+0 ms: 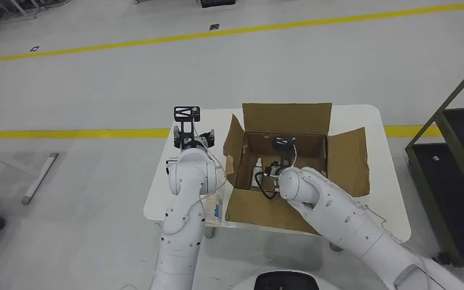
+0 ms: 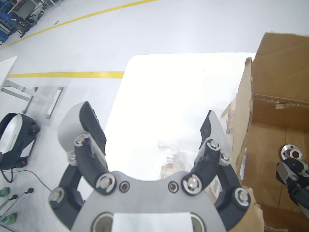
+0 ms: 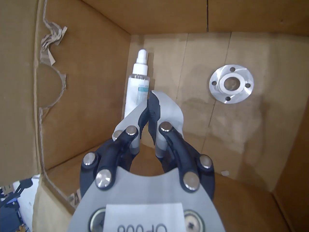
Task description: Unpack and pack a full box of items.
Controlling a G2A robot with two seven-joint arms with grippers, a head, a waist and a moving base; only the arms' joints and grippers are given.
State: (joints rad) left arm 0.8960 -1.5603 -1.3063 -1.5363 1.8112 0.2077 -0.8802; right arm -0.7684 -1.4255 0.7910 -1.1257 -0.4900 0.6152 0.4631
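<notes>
The box (image 1: 286, 119) is sitting open on the table (image 2: 169, 85), flaps spread. I am looking down into it through the right wrist camera, where two things are lying on the cardboard floor.

A white spray bottle (image 3: 138, 83) is lying flat against the side wall nearest the left arm. Its long axis is running along that wall, and its cap is pointing towards the far corner. A metal flange (image 3: 231, 83) is lying flat, well apart from the bottle, out on the open floor.

I am holding the right gripper (image 3: 148, 107) inside the box with its fingertips pressed together and nothing between them. It is hanging just above the bottle's lower body, so the bottle is stretching away from the tips more or less in line with them.

I am judging that the next move turns on that line-up. The jaws are going to need opening, then setting across the bottle's width, with one finger slipping between bottle and wall.

The left gripper (image 2: 147, 109) is waiting outside the box, spread wide over the table above a clear wrapped item (image 2: 172, 165). The right arm is therefore plainly the nearer one.
</notes>
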